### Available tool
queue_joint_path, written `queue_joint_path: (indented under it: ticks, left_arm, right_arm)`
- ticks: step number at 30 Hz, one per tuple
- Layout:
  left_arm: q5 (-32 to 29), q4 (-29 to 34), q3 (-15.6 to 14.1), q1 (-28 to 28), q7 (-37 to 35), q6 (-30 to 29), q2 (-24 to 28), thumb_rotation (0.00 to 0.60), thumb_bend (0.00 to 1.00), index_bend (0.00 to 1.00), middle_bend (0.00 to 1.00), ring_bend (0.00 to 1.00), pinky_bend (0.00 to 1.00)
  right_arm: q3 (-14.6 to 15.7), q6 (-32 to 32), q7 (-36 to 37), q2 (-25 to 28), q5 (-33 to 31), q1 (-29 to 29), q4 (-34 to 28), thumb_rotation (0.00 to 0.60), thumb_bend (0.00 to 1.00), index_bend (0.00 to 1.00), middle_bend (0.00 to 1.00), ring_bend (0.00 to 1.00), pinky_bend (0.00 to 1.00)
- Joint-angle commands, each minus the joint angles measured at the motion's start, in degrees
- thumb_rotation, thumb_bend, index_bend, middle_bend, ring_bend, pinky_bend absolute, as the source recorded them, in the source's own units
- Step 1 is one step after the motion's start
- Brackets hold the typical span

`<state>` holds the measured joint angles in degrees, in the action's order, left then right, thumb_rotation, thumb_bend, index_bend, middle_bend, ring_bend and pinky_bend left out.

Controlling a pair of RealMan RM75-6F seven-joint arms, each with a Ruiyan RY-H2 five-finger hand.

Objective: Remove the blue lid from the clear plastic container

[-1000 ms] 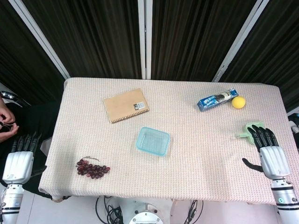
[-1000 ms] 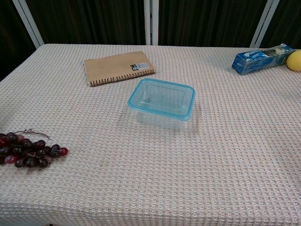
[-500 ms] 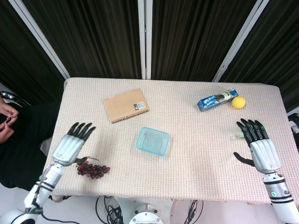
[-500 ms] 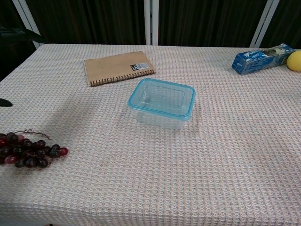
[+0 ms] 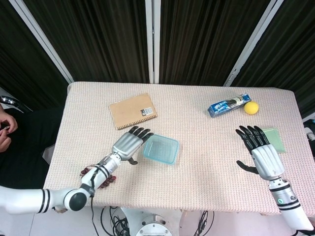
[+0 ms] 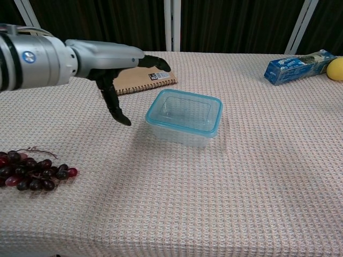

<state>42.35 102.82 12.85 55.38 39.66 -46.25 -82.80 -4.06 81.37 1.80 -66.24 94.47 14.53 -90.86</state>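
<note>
Your left hand (image 5: 129, 145) has swung in beside the container (image 5: 161, 148), fingers spread, seemingly not touching; blue lid (image 6: 185, 111) still seated, container below the notebook (image 5: 133, 111). Grasp next.

Notebook (image 5: 133, 111) behind container (image 5: 161, 148) (grapes (image 5: 98, 177) left)

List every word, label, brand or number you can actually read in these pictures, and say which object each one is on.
"B": large letter on the dark label of the brown spiral notebook; the smaller print beside it is too blurred to read.
Blue snack packet: it carries printing, but too small and blurred to read in either view.
Left arm casing: a round blue mark, not legible.
Nothing readable on the blue lid or clear container.
</note>
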Motion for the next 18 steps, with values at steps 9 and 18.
queue_joint_path:
  ticks: [9, 18]
  left_arm:
    - [-22.52, -9.98, -0.81, 15.8, 9.33, -1.78, -9.19, 0.6, 0.0, 0.0, 0.0, 0.0, 0.0]
    - [-30.02, -9.62, -2.27, 19.83, 9.48, -2.11, -8.35, 0.6, 0.0, 0.0, 0.0, 0.0, 0.0]
  right_arm:
    - [0.47, 0.37, 1.11, -0.53, -0.02, 0.02, 1.16, 0.6, 0.08, 0.0, 0.07, 0.0, 0.0]
    - [0.7, 0.56, 1.61, -0.82, -0.13, 0.02, 1.69, 0.6, 0.08, 0.0, 0.07, 0.0, 0.0]
